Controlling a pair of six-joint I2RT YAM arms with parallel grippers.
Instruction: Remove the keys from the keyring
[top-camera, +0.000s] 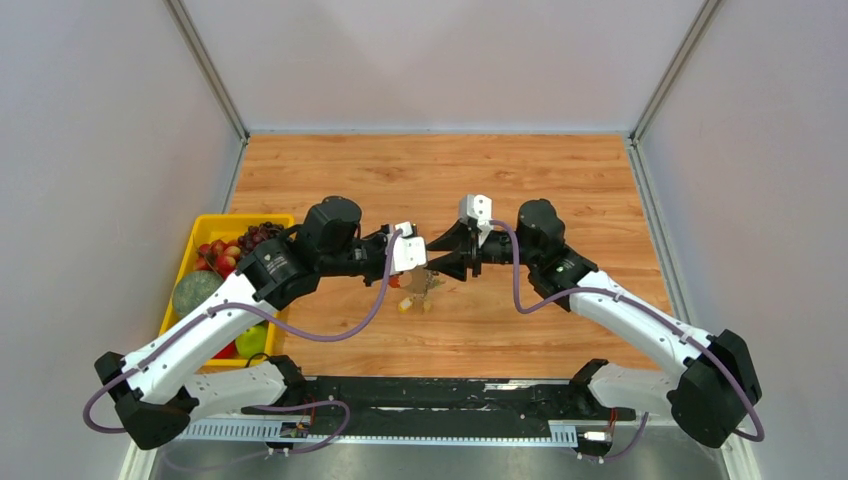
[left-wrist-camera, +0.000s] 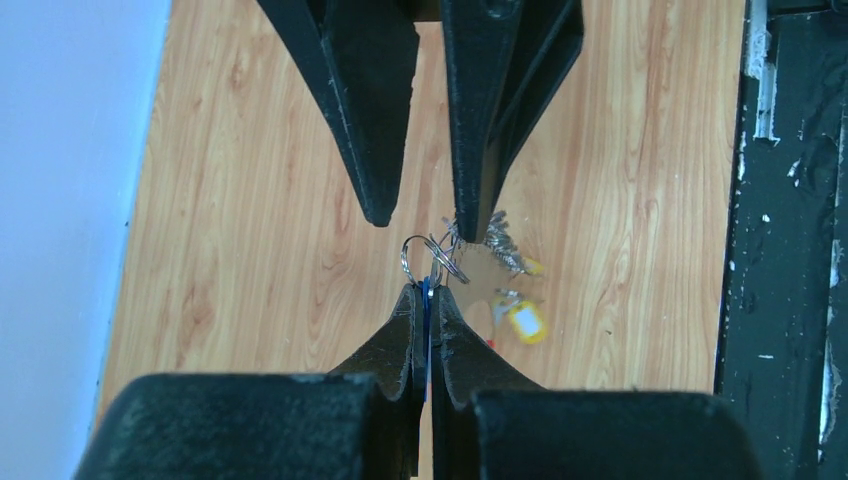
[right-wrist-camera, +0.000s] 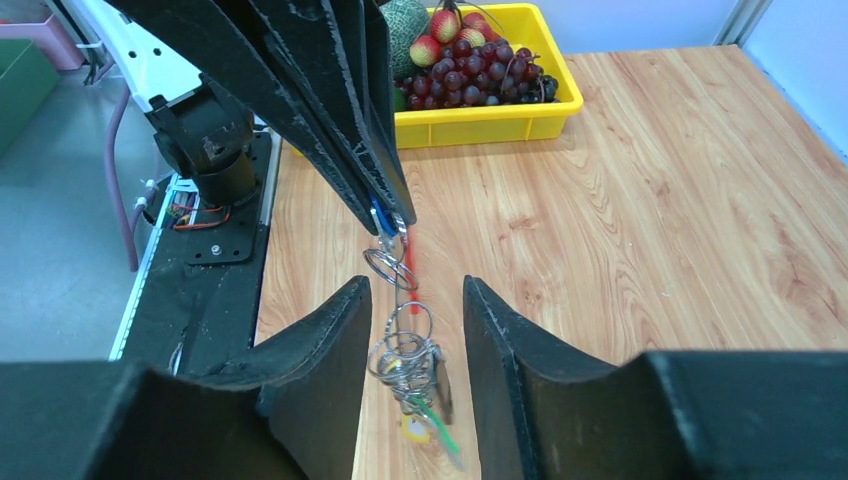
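The right gripper holds its jaws apart astride the dangling keyring and keys, hung above the table from the left gripper, which is clamped on a blue key head. Separation looks underway; next the right should pinch one key squarely.

Around the keyring, we find bare table at twelve and six o'clock; left gripper blocks nine, right gripper three.

Wooden table, pale grey walls
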